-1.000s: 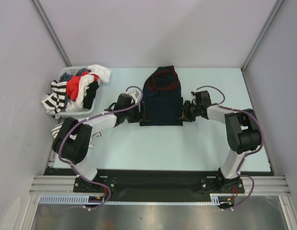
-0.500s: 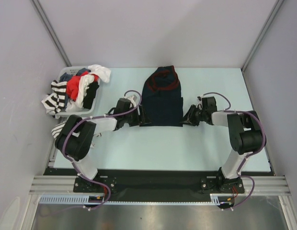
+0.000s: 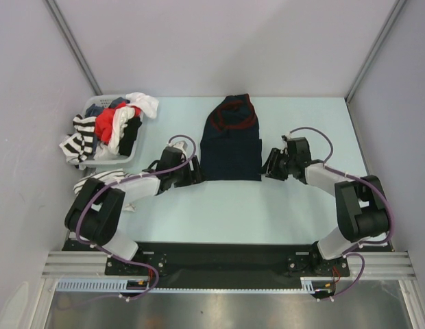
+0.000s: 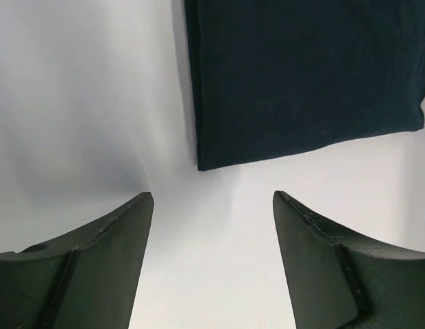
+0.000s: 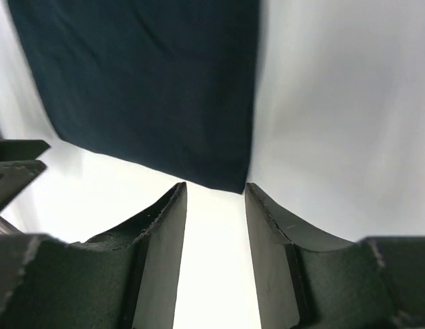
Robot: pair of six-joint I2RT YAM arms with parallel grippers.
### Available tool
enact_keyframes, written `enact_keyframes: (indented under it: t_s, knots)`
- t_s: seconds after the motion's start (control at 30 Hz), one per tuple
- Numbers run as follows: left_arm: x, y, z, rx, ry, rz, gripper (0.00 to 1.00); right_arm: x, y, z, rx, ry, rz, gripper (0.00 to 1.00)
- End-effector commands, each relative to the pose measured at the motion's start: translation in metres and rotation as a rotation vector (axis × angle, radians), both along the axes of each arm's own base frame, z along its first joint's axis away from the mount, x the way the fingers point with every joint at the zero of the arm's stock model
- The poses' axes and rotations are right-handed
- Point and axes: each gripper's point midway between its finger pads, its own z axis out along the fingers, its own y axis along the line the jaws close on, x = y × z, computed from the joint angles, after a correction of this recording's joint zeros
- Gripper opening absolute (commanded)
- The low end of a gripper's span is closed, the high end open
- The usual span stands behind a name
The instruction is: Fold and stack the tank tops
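Spilling from the basket (image 3: 110, 163) are striped and red clothes (image 3: 111, 123). On the pale table (image 3: 301, 205), left gripper (image 4: 212, 199) and right gripper (image 5: 216, 188) are gaping empty beside the folded tank top (image 3: 231, 147).

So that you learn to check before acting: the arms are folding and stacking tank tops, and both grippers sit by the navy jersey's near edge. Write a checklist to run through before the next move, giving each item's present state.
1. The navy jersey lies flat on the table, folded partway into a broad panel: ok.
2. The left gripper is open and empty, just short of the jersey's near corner: ok.
3. The right gripper is open and empty, the other near corner at its fingertips: ok.
4. The folded layers lie even underneath: cannot tell.
5. The striped top is folded: not ok, it is heaped over the basket.
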Motion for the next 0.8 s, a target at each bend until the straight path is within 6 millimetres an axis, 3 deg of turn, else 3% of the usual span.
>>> enact_keyframes:
  t_s: [0.0,0.13,0.23,0.3,0.77]
  knots:
    - [0.000,0.001,-0.011,0.026,0.005,-0.005,0.76,-0.008,-0.002,-0.022,-0.032,0.050,0.005,0.45]
    - [0.000,-0.001,-0.015,0.029,0.011,-0.007,0.74,-0.013,-0.001,-0.036,-0.026,0.094,0.007,0.47]
    - [0.001,-0.002,-0.017,0.032,0.015,-0.010,0.72,-0.020,0.000,-0.046,-0.022,0.111,0.009,0.54]
    - [0.001,-0.004,-0.018,0.032,0.020,-0.009,0.70,-0.021,0.005,-0.049,-0.009,0.107,0.021,0.52]
    - [-0.001,-0.007,-0.029,0.072,0.040,-0.008,0.62,-0.025,0.006,-0.056,-0.021,0.118,0.027,0.14]
